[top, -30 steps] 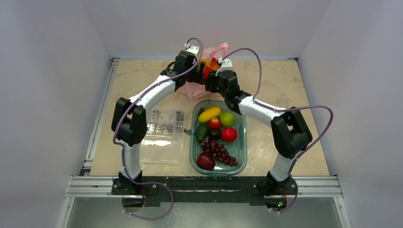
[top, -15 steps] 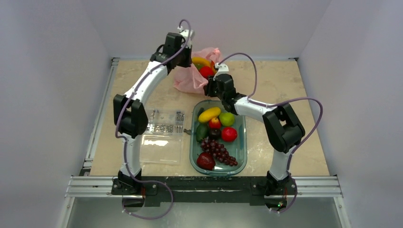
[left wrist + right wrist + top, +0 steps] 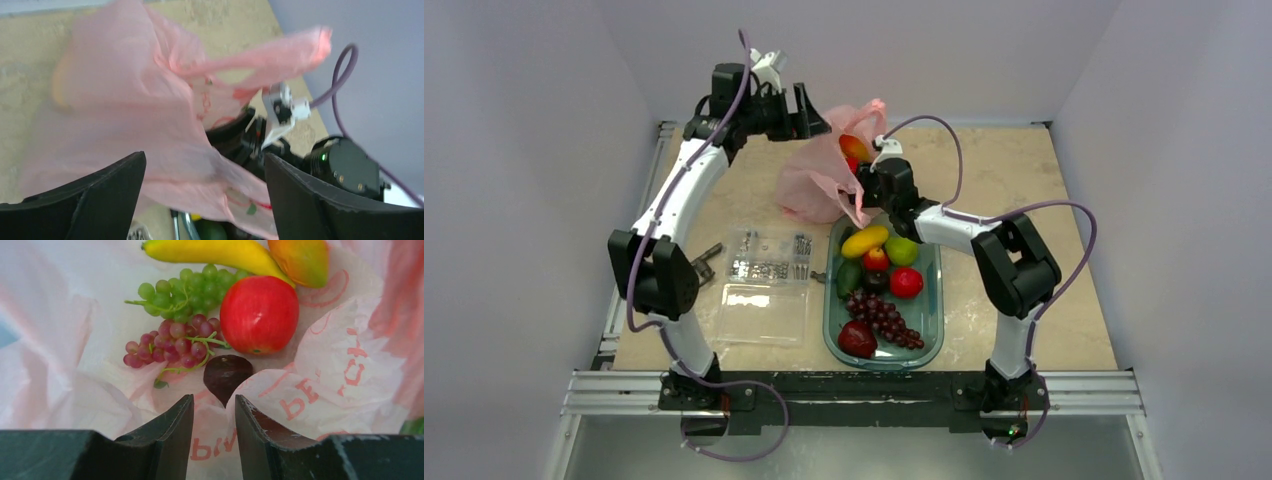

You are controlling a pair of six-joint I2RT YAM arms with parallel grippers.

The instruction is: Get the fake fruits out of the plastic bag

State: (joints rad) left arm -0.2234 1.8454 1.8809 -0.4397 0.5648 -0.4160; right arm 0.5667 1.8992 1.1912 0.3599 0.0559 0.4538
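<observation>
1. My left gripper (image 3: 812, 108) hangs high over the table's far side with its jaws spread wide. The plastic bag (image 3: 140, 100) shows between them, and I cannot tell whether it touches.
2. My right gripper (image 3: 212, 402) is at the bag's mouth, jaws nearly together on its printed film.
3. In the bag lie the banana (image 3: 220, 252), green grape bunch (image 3: 195, 290), red apple (image 3: 259, 314), mango (image 3: 300, 257) and plum (image 3: 227, 372).
4. The bag sits just beside the far end of the green tray (image 3: 936, 310).
</observation>
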